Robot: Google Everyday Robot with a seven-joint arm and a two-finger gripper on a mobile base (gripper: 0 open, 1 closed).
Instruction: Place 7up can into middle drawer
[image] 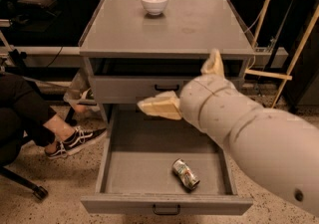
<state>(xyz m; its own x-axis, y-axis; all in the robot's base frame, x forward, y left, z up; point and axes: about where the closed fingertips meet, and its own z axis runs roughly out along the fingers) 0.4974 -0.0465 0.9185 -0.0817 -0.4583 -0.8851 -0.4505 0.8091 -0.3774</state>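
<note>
The 7up can (186, 173) lies on its side on the floor of the middle drawer (142, 161), near the front right. The drawer is pulled fully out, with its black handle at the front edge. My gripper (178, 79) is open and empty, its cream fingers (159, 106) spread wide. It hangs above the drawer's back, in front of the upper drawer front (124, 88), well clear of the can. My white arm fills the lower right of the view and hides the drawer's right rear corner.
A white bowl (154, 1) stands at the back of the grey cabinet top (199, 24). A seated person's leg and sneaker (75, 141) are on the floor at the left, next to a chair base (25, 183). Wooden poles (294, 58) lean at the right.
</note>
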